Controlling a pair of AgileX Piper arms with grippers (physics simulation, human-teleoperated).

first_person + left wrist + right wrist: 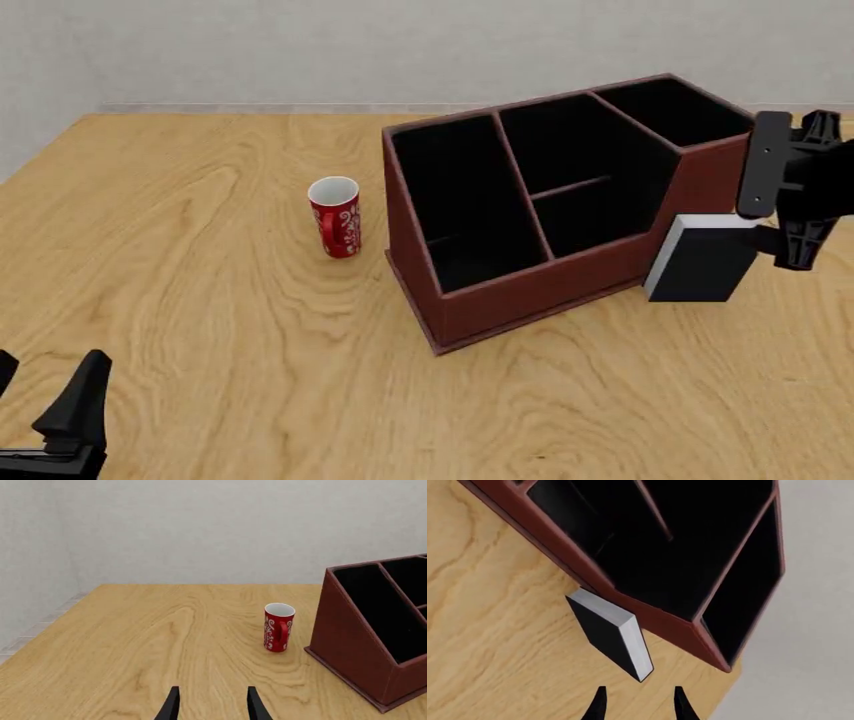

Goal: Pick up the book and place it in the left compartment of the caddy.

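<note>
Approach step, book not yet grasped. The book (699, 258) is stood upright on the table (200, 300), just beside the caddy (534, 290) at its tall right end; whether it touches the wall cannot be told. The right gripper (636, 702) is held above and to the right of the book, fingers parted, nothing between them. The left gripper (211, 705) is parked low at the near left, fingers apart, empty. The left compartment (454, 205) sits at the low-fronted end, next to a cup (335, 216). Next move, as judged: fingers lowered over the book's covers, closed, book lifted and carried across the caddy to the far-left slot.
</note>
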